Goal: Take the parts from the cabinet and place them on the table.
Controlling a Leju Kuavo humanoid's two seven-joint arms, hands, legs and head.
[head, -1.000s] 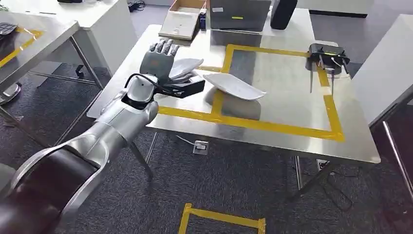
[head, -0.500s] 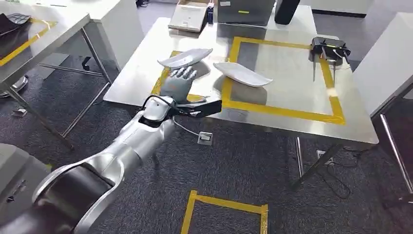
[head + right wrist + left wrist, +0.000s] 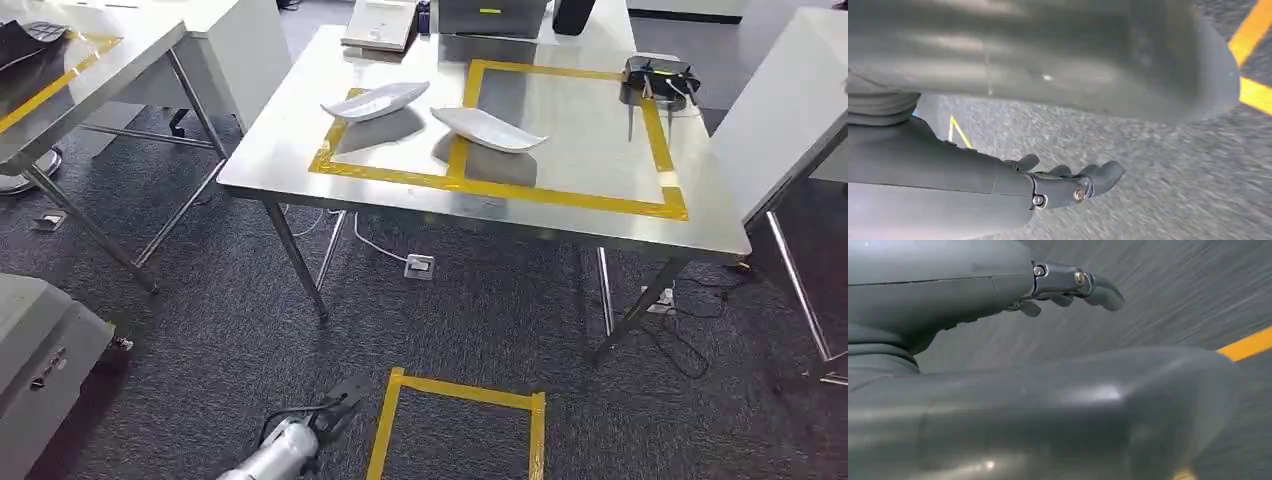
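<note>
Parts [image 3: 377, 100] [image 3: 487, 129] side by side on table [image 3: 560, 215]; left robot hand [image 3: 998, 290] and right robot hand [image 3: 1013, 185] empty, fingers apart

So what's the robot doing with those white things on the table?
Nothing is being handled right now. Two white parts lie on the steel table, by the yellow tape lines. The robot's left hand hangs low over the carpet, holding nothing, and its right hand holds nothing either.

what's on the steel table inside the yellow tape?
Two white parts, one left, one across the middle tape line on the steel table. A black device sits on the far right tape corner. Their undersides are hidden.
</note>
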